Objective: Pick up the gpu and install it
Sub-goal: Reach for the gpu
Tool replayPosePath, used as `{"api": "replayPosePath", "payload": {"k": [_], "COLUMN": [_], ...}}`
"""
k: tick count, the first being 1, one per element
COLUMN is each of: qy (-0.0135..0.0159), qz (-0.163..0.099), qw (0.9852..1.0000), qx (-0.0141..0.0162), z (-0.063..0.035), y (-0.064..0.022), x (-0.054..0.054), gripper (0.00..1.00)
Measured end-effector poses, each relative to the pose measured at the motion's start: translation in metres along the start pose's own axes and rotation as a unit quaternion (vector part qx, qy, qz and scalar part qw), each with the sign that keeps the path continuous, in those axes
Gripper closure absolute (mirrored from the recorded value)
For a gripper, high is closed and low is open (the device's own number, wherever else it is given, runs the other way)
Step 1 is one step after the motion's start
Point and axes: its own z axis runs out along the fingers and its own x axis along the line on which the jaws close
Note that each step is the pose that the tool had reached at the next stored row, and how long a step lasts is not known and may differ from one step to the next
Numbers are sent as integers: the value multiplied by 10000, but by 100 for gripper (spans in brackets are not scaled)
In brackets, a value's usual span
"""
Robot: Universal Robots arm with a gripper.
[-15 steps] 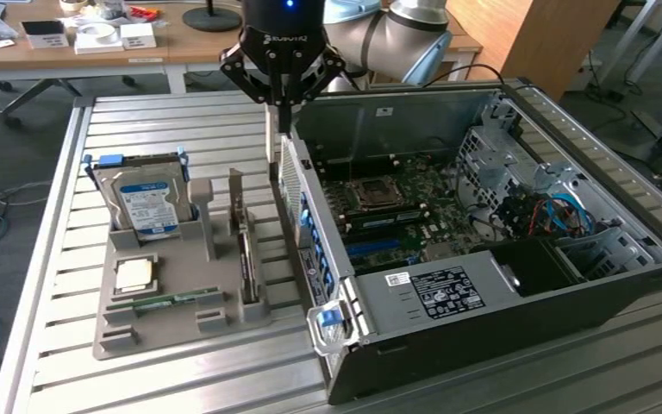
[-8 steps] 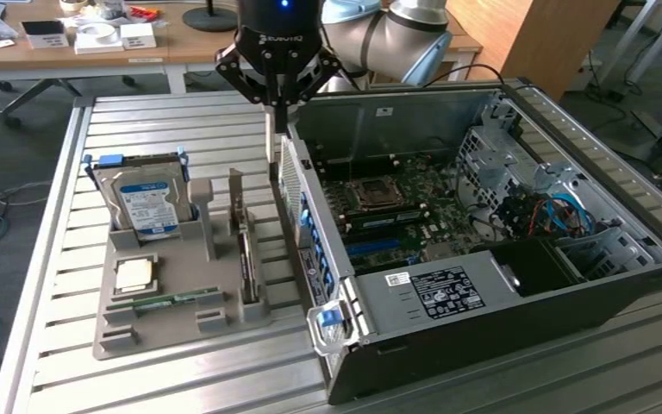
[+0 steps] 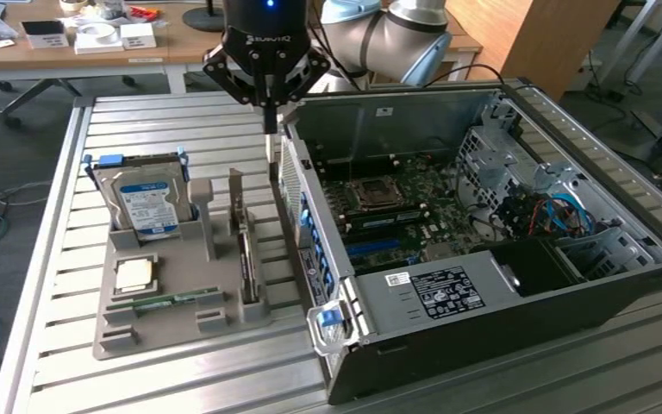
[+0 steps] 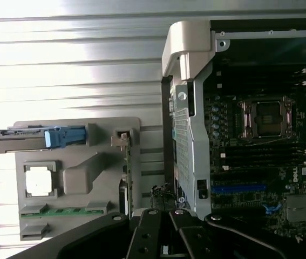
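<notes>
Grey holder [image 3: 124, 336] sits on the slatted table [image 3: 159, 121]. Hard drive [image 3: 147, 205] with a blue-white label stands upright in it, CPU [image 3: 135, 276] lies flat just beside that, RAM stick [image 3: 177, 299] on edge next to it. Cluttered wooden desk [image 3: 101, 53] way behind.

Slatted table [image 3: 170, 129] with grey holder [image 3: 135, 332], computer case [image 3: 515, 332]
</notes>
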Motion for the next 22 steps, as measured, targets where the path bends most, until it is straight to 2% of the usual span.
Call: {"api": "replayPosePath", "payload": {"k": [15, 22], "qy": [0, 0], "qz": [0, -1], "qw": [10000, 10000], "qx": [0, 0], "z": [-5, -5], "y": [-17, -20], "x": [232, 264], "gripper": [89, 89]}}
